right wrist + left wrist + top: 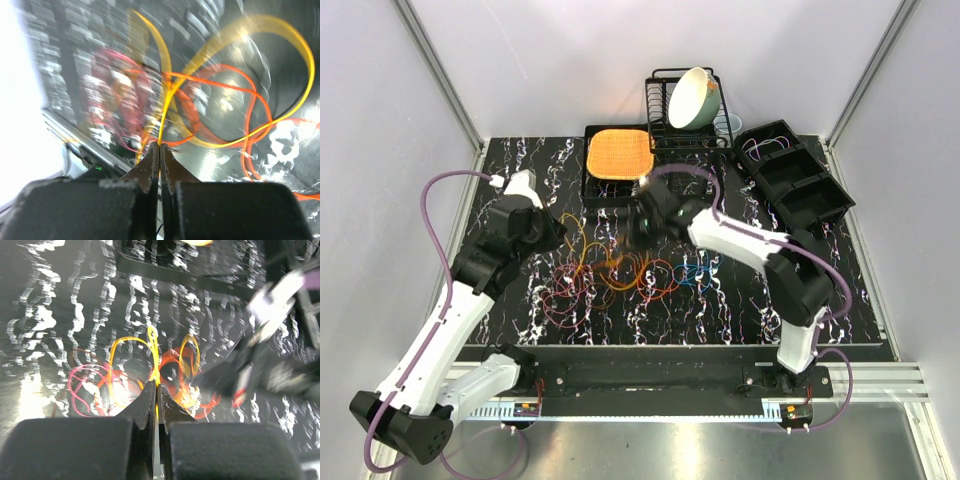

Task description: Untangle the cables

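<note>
Right end effector and left end effector both clamped on yellow cable, just near side of the orange mat. Held at two spots, likely to tease it from the tangled cables.

A thin yellow looped wire is seen rising from between matte black fingers. Red-orange loops are shown right of them and blurred pink loops left, over a black, white-veined marbled tabletop.
</note>
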Robot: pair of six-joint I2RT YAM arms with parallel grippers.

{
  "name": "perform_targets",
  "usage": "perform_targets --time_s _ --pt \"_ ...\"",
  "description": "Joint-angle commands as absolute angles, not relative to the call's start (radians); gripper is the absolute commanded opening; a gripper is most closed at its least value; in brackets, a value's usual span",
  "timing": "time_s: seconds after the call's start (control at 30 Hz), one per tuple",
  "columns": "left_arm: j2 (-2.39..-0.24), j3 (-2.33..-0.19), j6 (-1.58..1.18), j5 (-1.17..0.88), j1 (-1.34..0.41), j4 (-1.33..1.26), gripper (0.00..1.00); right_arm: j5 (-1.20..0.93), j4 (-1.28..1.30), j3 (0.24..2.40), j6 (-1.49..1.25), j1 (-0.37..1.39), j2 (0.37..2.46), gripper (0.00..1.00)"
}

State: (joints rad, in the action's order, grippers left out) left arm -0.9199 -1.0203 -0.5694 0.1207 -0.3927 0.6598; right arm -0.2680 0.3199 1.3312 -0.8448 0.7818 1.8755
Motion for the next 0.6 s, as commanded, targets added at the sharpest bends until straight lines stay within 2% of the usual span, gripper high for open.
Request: perform_targets --time_s 0.0,0.2,0.4,0.57 --pt "-0.894 -1.072 -0.551 -0.041 -0.391 0.585 0.0 -0.117 0.553 1.659 -0.589 0.77 1.71 0.0" --pt "-0.871 -1.097 -0.551 -0.138 -0.426 0.491 0.0 -0.193 0.626 2.015 -0.488 0.773 1.583 0.0" --pt "-0.87 -1.04 -0.563 -0.14 -0.453 0.437 0.0 -0.219 0.574 1.996 -0.472 0.772 1.464 0.0" --pt "-0.874 -0.97 -0.601 -0.17 -0.456 0.388 0.0 -0.213 0.577 1.942 -0.468 0.773 1.443 0.0"
